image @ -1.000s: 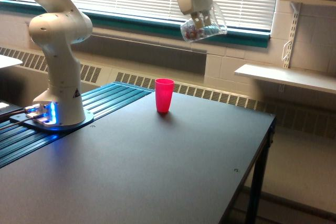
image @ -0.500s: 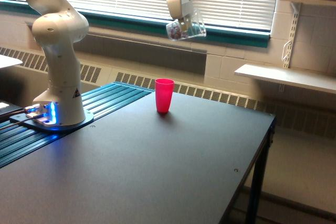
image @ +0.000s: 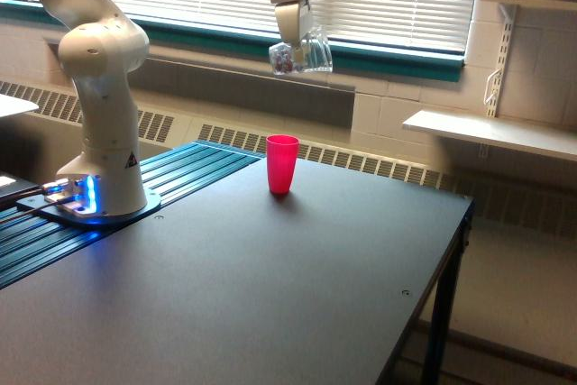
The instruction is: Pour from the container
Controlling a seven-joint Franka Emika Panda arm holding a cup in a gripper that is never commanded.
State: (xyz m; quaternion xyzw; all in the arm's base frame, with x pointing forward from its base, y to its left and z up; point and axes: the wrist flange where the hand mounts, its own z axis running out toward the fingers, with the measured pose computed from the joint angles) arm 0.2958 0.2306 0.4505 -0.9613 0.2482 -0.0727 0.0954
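Exterior view: near the top centre of the frame, the gripper (image: 294, 40) pinches the clear container (image: 302, 54), which hangs tilted in the air with small dark bits inside. Directly below it, a red cup (image: 281, 164) stands upright on the dark table (image: 270, 286).

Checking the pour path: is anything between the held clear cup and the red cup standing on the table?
Nothing. In the exterior view, only open air separates the small clear plastic cup in the claw from the red plastic tumbler below.
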